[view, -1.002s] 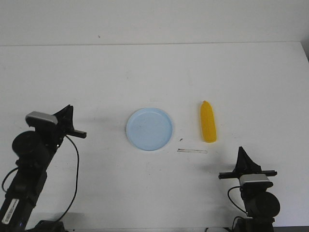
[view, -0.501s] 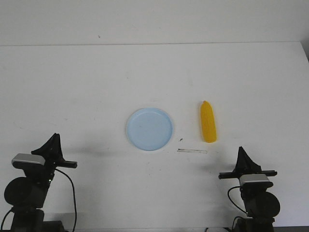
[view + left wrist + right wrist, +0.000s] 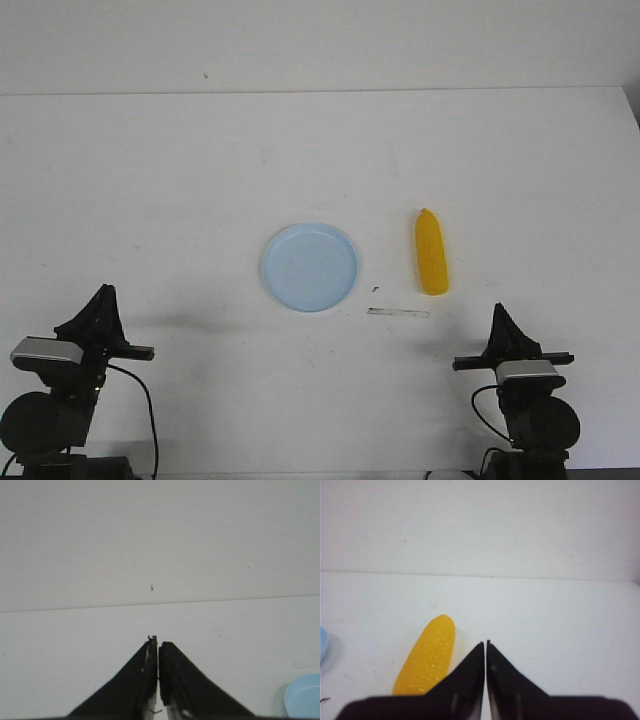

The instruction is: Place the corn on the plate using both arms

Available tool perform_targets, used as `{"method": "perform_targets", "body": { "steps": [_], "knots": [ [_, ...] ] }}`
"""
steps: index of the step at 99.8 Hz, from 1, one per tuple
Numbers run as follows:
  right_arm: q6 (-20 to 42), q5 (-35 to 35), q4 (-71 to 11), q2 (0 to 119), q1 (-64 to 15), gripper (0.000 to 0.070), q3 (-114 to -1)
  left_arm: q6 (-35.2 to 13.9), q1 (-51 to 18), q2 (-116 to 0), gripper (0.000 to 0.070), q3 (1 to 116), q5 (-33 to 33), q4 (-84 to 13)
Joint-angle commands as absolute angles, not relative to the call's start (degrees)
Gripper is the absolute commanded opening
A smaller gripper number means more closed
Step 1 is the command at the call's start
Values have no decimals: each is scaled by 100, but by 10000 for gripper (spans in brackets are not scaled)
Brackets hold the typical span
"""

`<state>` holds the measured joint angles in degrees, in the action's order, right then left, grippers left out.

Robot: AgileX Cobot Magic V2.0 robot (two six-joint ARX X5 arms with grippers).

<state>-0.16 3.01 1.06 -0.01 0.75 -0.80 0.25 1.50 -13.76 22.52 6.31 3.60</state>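
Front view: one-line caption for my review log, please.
Corn lies on the table right of the empty plate; left tool and right tool shut, near the front edge.

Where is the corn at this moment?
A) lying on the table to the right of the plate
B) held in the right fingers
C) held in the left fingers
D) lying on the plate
A: the corn lies on the table beside the plate, apart from it, and no gripper touches it.
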Motion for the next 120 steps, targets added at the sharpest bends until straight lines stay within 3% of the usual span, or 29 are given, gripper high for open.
{"method": "perform_targets", "body": {
  "steps": [1, 81, 104, 120],
  "knots": [
    [12, 298, 169, 5, 71, 10, -73, -30, 163, -1341, 1, 2303, 624, 436],
    [12, 290, 303, 5, 71, 10, -73, -30, 163, -1341, 1, 2303, 624, 436],
    [248, 368, 775, 5, 64, 9, -106, -30, 163, -1341, 1, 2303, 624, 436],
    [410, 373, 580, 242, 64, 8, -471, -30, 163, -1341, 1, 2303, 624, 436]
  ]
}}
